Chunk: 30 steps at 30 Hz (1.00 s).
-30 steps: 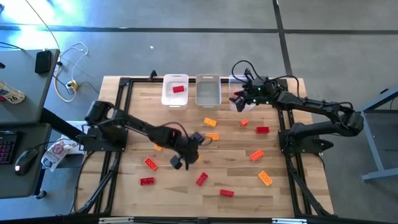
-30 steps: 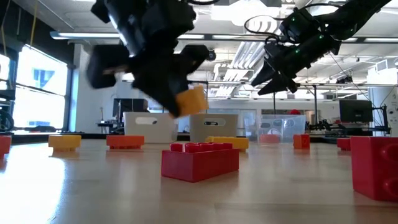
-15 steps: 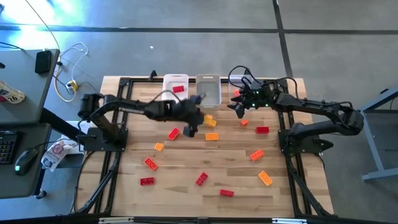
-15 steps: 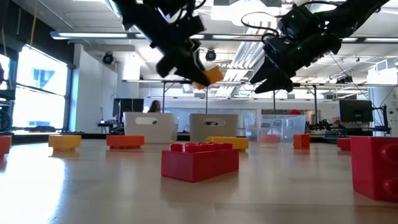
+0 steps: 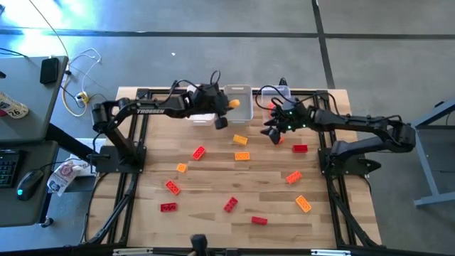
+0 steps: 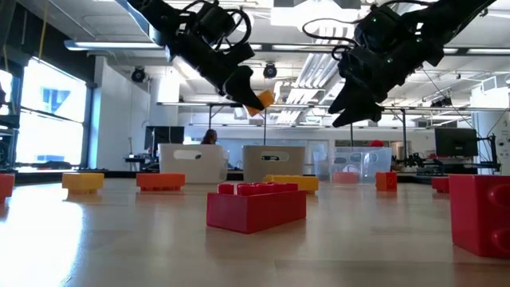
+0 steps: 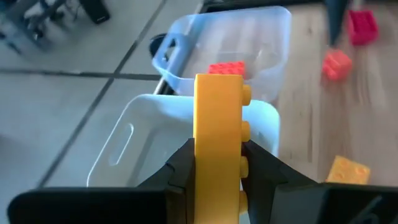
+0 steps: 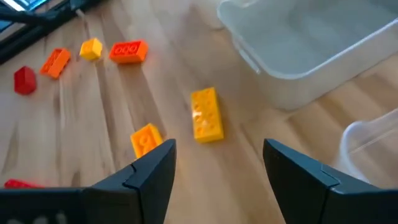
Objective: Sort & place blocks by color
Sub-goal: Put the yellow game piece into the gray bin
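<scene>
So the left gripper is up near the top middle of the high view, hanging over the middle bin, fingers pinched tight on a yellow block. In the left wrist view that block stands on edge between the two dark fingers, with the middle bin right under it and another clear bin beyond holding a red block.

The right gripper sits just right of center near the top, above the desk, fingers spread apart with nothing between them. Its wrist view looks down on a yellow block on the wood and another yellow one just beside it.

The other blocks are scattered over the lower half of the desk: a red one, an orange one, another red. In the low view a big red block sits front and center.
</scene>
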### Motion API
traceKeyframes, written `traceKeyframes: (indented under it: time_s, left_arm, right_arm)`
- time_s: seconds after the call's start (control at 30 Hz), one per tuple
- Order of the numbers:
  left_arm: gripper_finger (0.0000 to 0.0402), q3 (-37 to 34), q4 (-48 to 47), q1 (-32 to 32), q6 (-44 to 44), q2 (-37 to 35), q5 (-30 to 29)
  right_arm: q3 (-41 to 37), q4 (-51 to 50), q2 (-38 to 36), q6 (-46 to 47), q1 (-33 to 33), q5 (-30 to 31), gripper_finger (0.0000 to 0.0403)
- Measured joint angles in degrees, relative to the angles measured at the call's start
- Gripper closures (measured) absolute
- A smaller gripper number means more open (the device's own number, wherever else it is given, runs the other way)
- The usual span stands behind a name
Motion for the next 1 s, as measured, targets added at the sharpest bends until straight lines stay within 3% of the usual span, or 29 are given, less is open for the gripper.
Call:
traceKeyframes:
  time_s: [0.33, 0.63, 1.0]
  left_arm:
    - [0.0327, 0.0, 3.2, 3.4, -12.4, 0.0, 0.6]
    - [0.0325, 0.0, 6.3, 3.3, -11.9, 3.8, 7.7]
    - [0.0322, 0.0, 6.9, 3.4, -11.9, 7.1, 5.9]
  right_arm:
    - [0.0, -10.8, 0.0, -2.2, 5.0, 0.0, 0.0174]
    - [0.0, -15.0, 0.0, 1.9, 10.6, 0.0, 0.0174]
    - [0.0, -16.8, 0.0, 0.8, 18.8, 1.1, 0.0174]
